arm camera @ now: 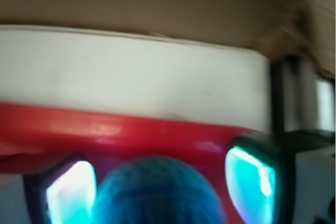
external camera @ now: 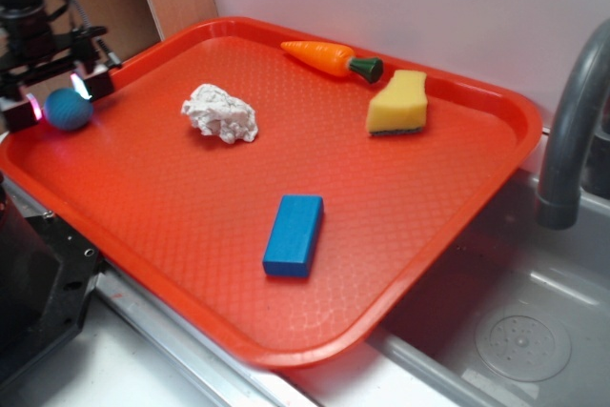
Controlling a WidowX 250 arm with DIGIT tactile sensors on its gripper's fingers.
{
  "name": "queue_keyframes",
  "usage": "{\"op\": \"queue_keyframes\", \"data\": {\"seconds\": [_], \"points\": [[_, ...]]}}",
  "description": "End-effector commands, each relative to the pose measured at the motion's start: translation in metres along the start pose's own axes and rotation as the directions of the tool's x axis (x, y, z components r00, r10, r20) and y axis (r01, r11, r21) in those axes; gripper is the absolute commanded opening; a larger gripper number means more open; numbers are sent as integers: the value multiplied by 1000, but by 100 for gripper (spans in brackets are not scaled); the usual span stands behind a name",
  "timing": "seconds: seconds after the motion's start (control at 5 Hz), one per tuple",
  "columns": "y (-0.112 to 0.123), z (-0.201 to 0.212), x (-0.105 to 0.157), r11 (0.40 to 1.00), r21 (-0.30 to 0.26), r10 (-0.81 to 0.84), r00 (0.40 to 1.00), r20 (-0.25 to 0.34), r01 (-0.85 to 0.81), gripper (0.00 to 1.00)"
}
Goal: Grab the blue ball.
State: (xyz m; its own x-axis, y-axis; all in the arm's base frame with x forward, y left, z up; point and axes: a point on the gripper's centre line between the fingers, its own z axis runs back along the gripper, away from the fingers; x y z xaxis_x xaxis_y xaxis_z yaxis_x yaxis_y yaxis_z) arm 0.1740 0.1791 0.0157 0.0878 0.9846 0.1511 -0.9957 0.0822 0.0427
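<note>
The blue ball (external camera: 69,110), small, round and knitted, lies at the far left edge of the red tray (external camera: 400,226). My gripper (external camera: 57,97) is lowered over it, with one finger on each side. In the wrist view the ball (arm camera: 157,195) fills the space between the two lit pads (arm camera: 71,192), with a thin gap still showing at the right pad. The gripper (arm camera: 160,187) looks open around the ball, which rests on the tray.
On the tray are a flat blue block (external camera: 294,234), a crumpled white lump (external camera: 221,112), a yellow sponge (external camera: 398,103) and a toy carrot (external camera: 331,57). The tray's raised rim (arm camera: 131,127) is just beyond the ball. A grey tap (external camera: 572,131) stands at the right.
</note>
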Motion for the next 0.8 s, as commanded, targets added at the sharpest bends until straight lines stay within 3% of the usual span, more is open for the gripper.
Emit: {"op": "queue_keyframes", "data": {"seconds": [0.0,0.2,0.4,0.6], "points": [[63,4,-27,998,58,-7,1000,30,6,0],[90,27,-44,999,28,-43,997,68,41,0],[48,74,-43,976,-81,-195,977,87,202,0],[37,115,-57,929,-119,-334,931,147,351,0]]}}
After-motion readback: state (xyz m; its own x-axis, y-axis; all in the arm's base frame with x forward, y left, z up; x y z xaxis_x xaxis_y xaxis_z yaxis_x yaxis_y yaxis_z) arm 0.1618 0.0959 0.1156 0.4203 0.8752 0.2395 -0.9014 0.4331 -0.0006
